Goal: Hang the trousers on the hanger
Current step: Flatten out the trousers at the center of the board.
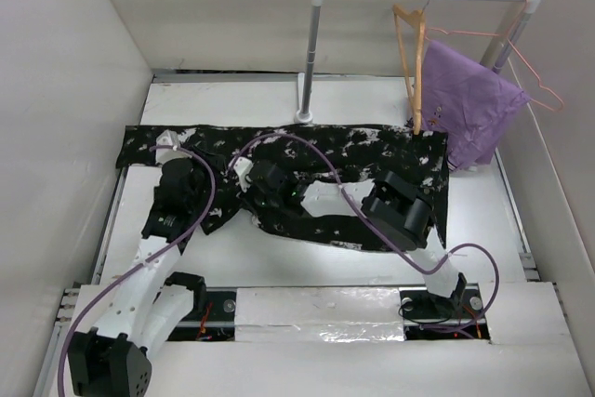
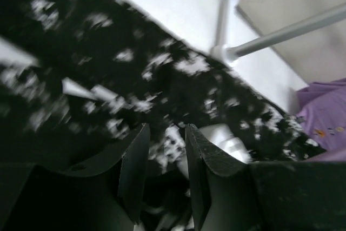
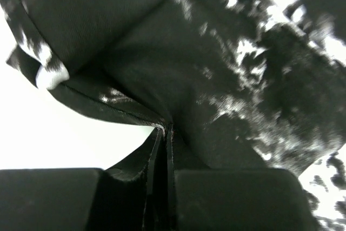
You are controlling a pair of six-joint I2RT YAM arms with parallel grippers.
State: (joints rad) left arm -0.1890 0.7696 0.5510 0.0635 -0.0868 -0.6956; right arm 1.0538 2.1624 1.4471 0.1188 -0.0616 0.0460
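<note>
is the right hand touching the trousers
Touching. The right wrist view shows the right hand closed on a fold of the trousers, with cloth pinched in its grip.

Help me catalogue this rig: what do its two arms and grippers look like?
Both arms have white links and chunky black joint housings: left arm, right arm. A thin purple cable loops along each. The left gripper and right gripper have matte black, blocky fingers.

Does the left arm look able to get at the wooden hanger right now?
Probably not: the hanger hangs at the far right, and the left pincer is over the left end of the trousers, with the right arm between.
</note>
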